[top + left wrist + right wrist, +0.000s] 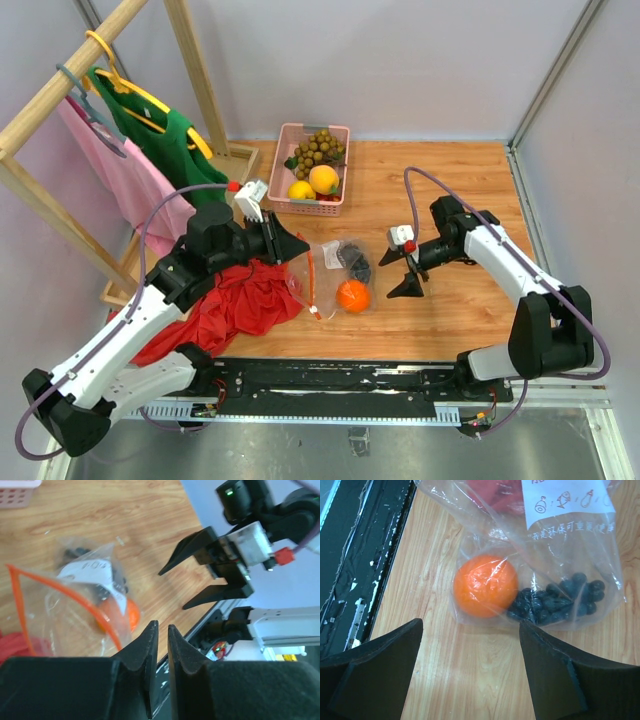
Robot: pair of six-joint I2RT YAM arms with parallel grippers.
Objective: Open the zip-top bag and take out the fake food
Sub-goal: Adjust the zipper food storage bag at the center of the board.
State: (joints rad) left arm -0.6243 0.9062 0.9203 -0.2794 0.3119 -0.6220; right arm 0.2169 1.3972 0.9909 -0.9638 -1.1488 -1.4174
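The zip-top bag (335, 268) lies on the wooden table between both arms, its orange-red zip strip (312, 280) on the left. Inside it are an orange fruit (353, 296) (485, 586) and a dark purple bunch (357, 260) (555, 600). My left gripper (303, 247) (162, 625) hovers at the bag's mouth end with its fingers nearly together, and no plastic shows in the thin slit. The bag (65, 605) sits just right of those fingers. My right gripper (400, 272) (471, 625) stands open just short of the bag's closed end (540, 545).
A pink basket (287, 158) at the back holds a tan-brown bunch (318, 150), a lemon (301, 189) and a yellow-orange fruit (323, 179). A red cloth (240, 305) lies left of the bag. A wooden rack (190, 60) with hung clothes stands at far left. A black rail (330, 375) lines the near edge.
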